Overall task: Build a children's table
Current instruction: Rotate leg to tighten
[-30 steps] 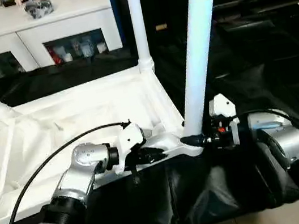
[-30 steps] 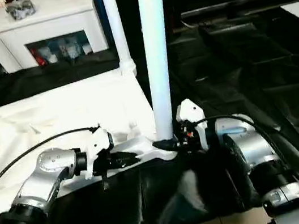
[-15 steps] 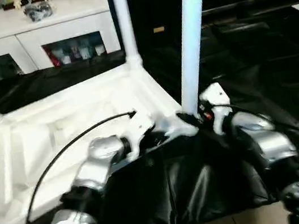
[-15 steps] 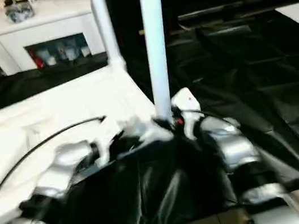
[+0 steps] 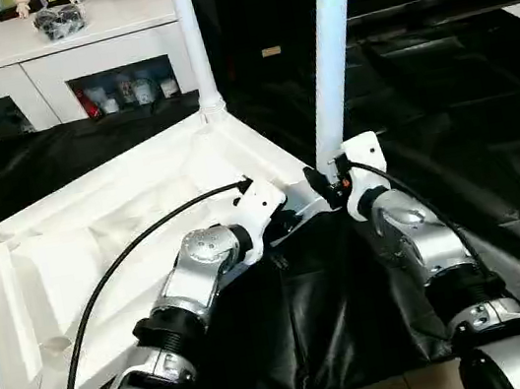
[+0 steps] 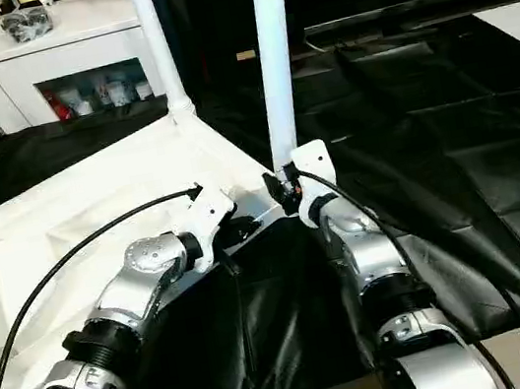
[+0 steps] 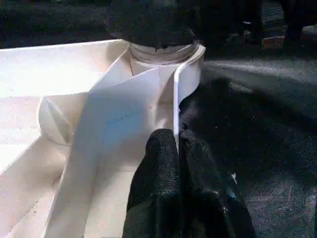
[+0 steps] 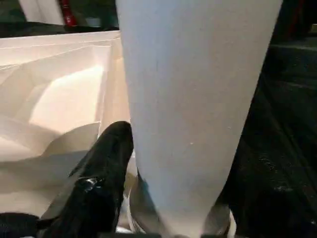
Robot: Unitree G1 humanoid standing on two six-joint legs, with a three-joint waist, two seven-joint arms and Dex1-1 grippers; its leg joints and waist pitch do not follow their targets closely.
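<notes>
The white plastic rectangular tabletop (image 5: pixel 98 241) lies upside down on black sheeting (image 5: pixel 487 117) on the floor, its ribbed underside up. The left end effector (image 7: pixel 178 148) is pressed together on the tabletop's thin near rim. The right end effector (image 8: pixel 148 163) straddles the base of the near white tapered tube leg (image 5: pixel 331 53) in its corner socket; whether it clamps the leg, I cannot tell. If that leg is only half seated, letting go could tip it. No readable writing or brand is visible.
</notes>
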